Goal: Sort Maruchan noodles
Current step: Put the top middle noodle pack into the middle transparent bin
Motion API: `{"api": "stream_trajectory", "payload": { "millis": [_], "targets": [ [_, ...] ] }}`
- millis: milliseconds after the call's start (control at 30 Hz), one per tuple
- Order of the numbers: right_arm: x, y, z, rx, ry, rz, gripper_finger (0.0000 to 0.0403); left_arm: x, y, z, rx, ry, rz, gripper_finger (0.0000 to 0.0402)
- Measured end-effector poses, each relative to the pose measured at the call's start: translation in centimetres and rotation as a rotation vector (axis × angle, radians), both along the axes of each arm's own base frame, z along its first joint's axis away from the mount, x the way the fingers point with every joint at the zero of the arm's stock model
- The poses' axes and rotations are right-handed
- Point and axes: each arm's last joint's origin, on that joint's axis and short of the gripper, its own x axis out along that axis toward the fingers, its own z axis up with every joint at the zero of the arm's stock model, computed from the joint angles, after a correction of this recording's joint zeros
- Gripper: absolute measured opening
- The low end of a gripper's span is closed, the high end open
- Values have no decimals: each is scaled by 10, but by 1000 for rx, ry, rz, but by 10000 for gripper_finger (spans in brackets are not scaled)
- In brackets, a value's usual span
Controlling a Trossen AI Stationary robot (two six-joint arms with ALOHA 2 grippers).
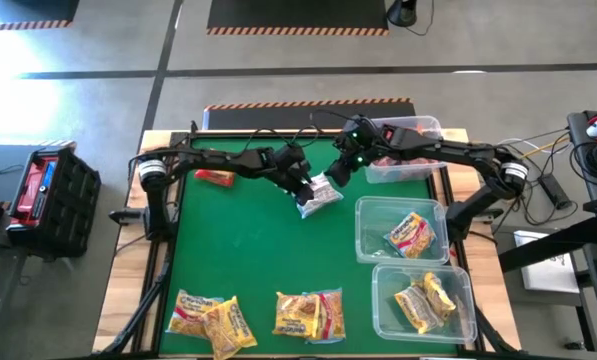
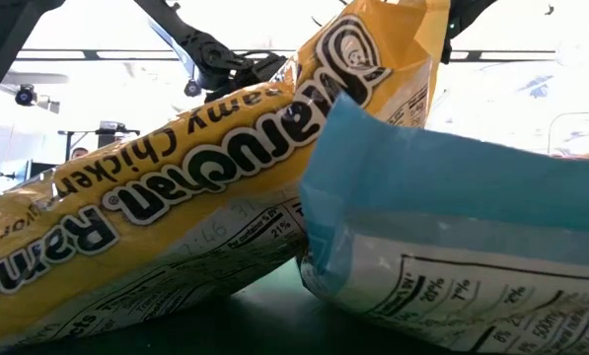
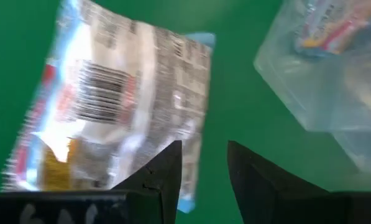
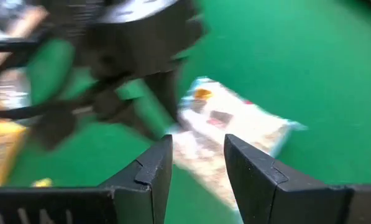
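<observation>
Low view: yellow noodle packet [image 2: 176,197] blocking.

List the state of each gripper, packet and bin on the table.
Left gripper: open, empty, over the white packet.
Right gripper: open, empty, near it.
White packet: flat on the mat, unheld.
Red packet: loose on the mat.
Near bin: holds yellow packets.
Middle bin: holds a yellow packet.
Front packets: unsorted.
</observation>
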Motion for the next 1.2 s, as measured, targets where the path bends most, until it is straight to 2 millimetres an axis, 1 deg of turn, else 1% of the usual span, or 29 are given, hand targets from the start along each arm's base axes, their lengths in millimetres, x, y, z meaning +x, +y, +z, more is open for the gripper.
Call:
{"api": "stream_trajectory", "payload": {
  "millis": [100, 267, 367, 433, 567, 667, 800, 967, 1200],
  "targets": [
    [3, -4, -7, -88, 41, 7, 134, 3, -4, -4, -32, -1, -16, 111],
    [10, -9, -21, -232, 120, 60, 134, 0, -4, -14, -72, 31, -21, 111],
    [14, -12, -29, -255, 147, 95, 131, -3, -4, -17, -80, 70, -25, 111],
    [17, -13, -34, -244, 159, 94, 128, -5, -2, -19, -69, 85, -29, 111],
    [25, -16, -44, -149, 173, 55, 131, -9, 7, -20, -12, 109, 14, 111],
    [31, -18, -50, -74, 193, 53, 141, -11, 14, -23, 9, 120, 36, 111],
    [39, -22, -57, -17, 258, 38, 162, -12, 21, -34, 40, 164, 81, 111],
    [45, -26, -59, 26, 348, 37, 186, -11, 22, -42, 31, 189, 88, 111],
    [50, -28, -65, 71, 377, 2, 199, -23, 24, -49, 106, 344, 94, 111]
  ]
}}
